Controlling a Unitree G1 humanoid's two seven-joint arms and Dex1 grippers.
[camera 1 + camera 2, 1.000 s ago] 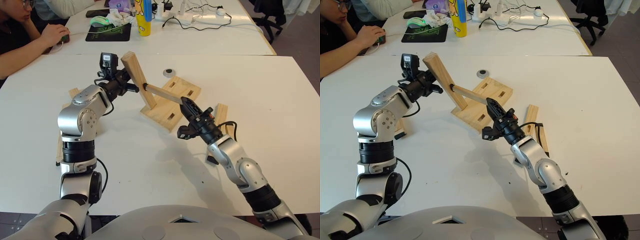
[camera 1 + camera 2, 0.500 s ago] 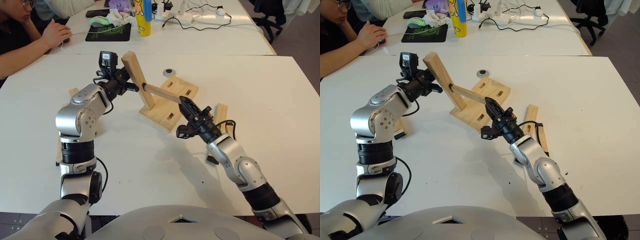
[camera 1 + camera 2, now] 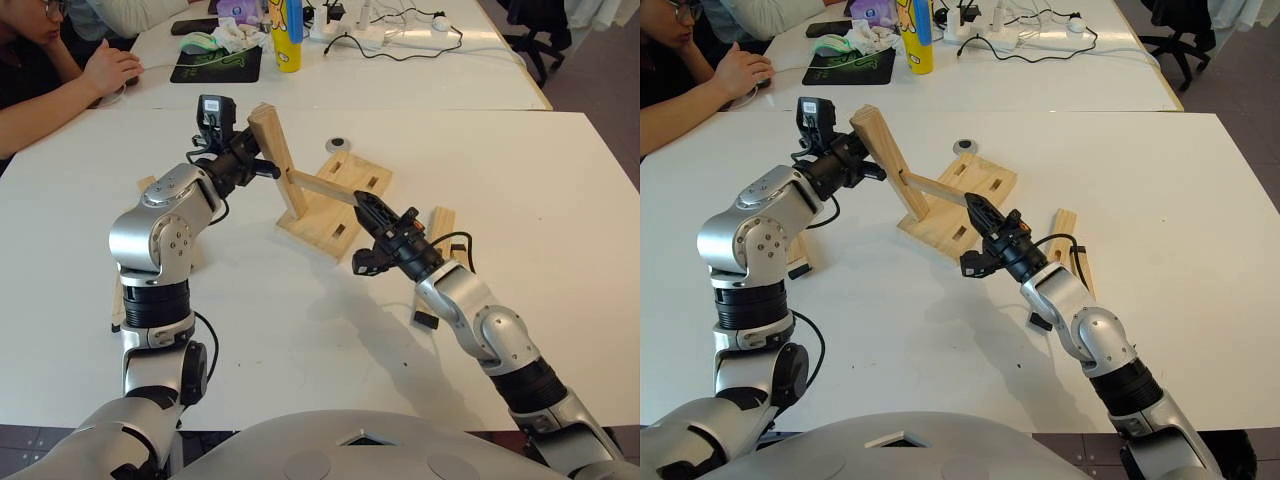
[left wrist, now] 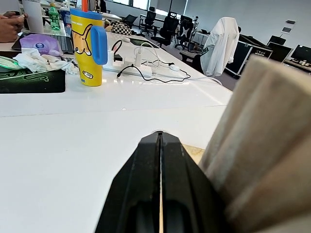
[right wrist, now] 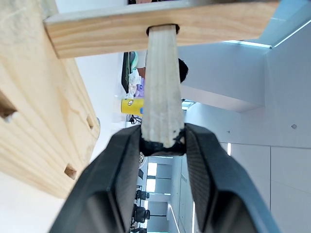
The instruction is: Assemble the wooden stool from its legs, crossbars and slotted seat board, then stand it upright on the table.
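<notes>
A wooden leg leans tilted with its lower end on the slotted seat board, which lies flat on the white table. A thin crossbar is plugged into a hole in the leg's side. My right gripper is shut on the crossbar's free end; in the right wrist view its fingers clamp the crossbar. My left gripper is shut and rests against the upper part of the leg; in the left wrist view the leg lies beside the closed fingers.
Loose wooden pieces lie right of the seat board, others at the left by my left arm. A small round grey disc sits behind the board. A yellow cup and cables stand on the far table.
My right gripper has moved slightly left with the crossbar. The leg and seat board have shifted a little to the left with it.
</notes>
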